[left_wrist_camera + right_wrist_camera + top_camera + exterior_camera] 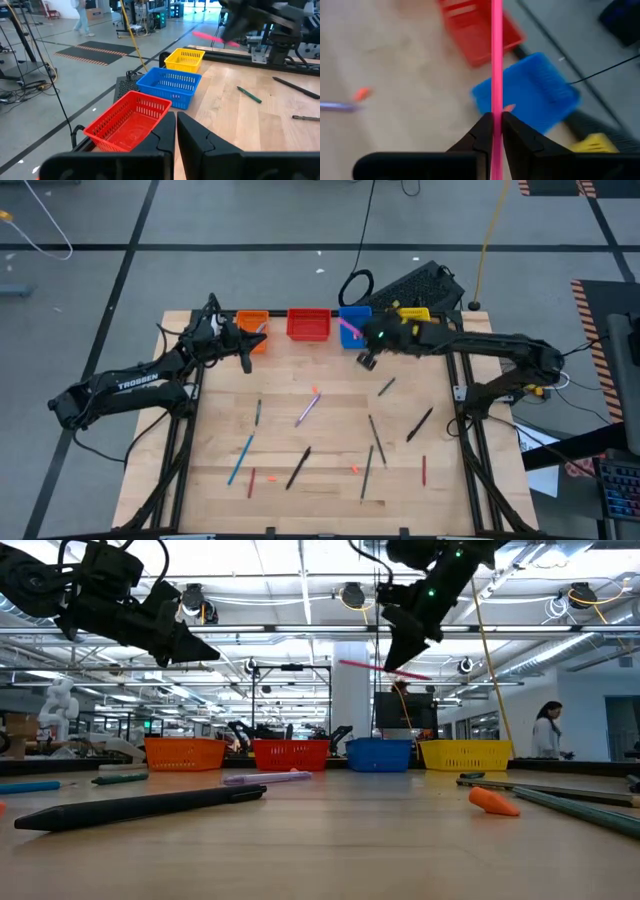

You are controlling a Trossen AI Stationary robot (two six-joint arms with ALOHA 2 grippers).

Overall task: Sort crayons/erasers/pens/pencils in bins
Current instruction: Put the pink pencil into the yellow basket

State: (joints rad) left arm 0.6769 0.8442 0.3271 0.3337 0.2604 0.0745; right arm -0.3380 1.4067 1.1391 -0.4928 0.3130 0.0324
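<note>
- High view shows four small rectangular mesh-walled plastic bins in a row along the far edge of the pale wooden plank bench (330,415): orange bin (252,322), red bin (308,324), blue bin (352,319), yellow bin (413,313).
- Right gripper (366,348) hangs in the air just in front of the blue bin, its fingers clamped on one long thin pink pencil (496,60), which juts out towards that bin.
- Left gripper (246,358) is raised beside the orange bin, fingers pressed together with nothing between them.
- Scattered sticks still lie loose on the bench: one light blue pen (240,459), one purple pen (307,410), several dark pens and pencils, and two short red crayons (423,470), apart from each other.
- One tiny orange-red stubby eraser (492,801) lies near the bench's middle.
</note>
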